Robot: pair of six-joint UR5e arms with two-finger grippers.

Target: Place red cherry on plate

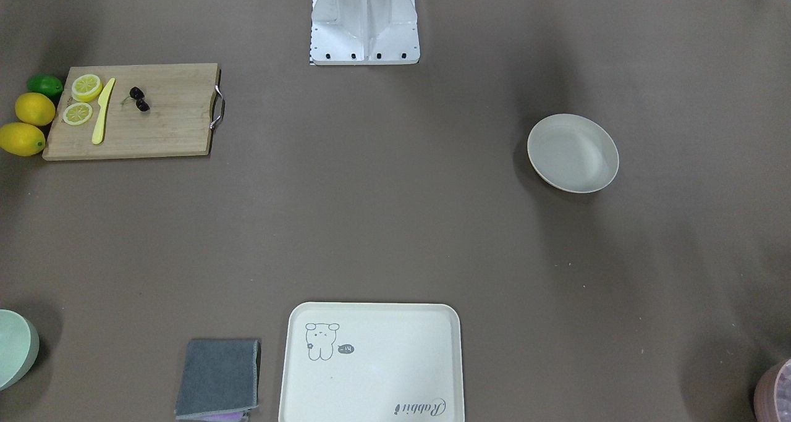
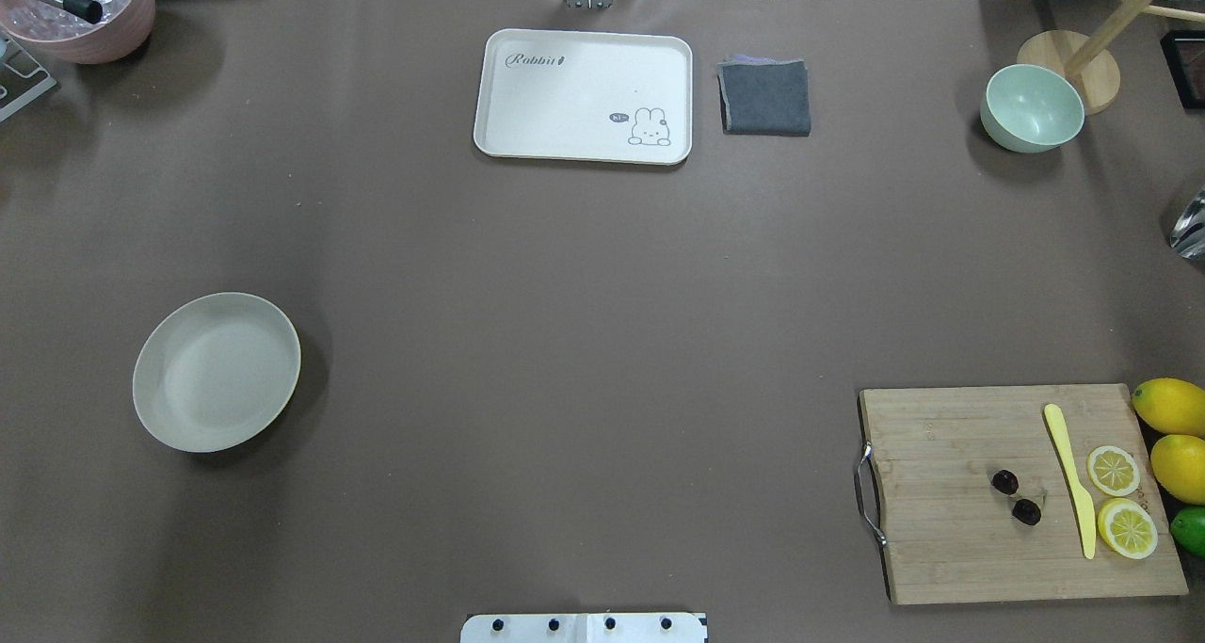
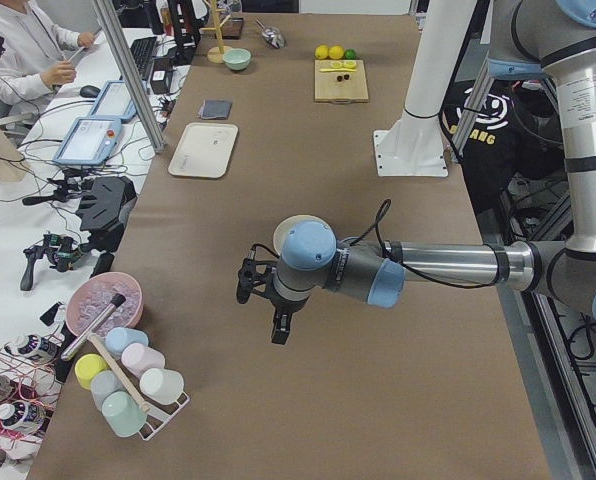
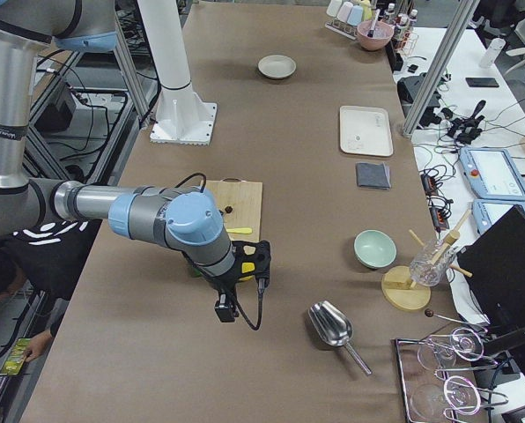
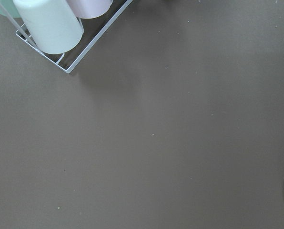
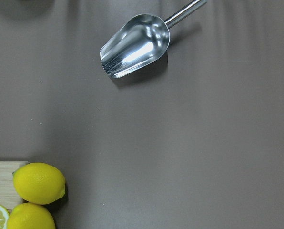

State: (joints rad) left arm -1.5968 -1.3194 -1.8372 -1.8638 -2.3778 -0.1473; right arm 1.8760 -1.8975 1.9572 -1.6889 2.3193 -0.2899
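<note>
We have not begun: our right gripper [image 4: 255,264], which is open, must reach the red cherry [image 2: 1016,495] at the middle of the cutting board [image 2: 941,549].

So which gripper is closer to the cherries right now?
Right. The right gripper hangs just past the cutting board that holds the red cherry; the left gripper is far off on the opposite side, beyond the plate.

A brown-covered table [image 2: 565,295] stands beside a cluttered white workbench [image 3: 8,220] under even light.
</note>
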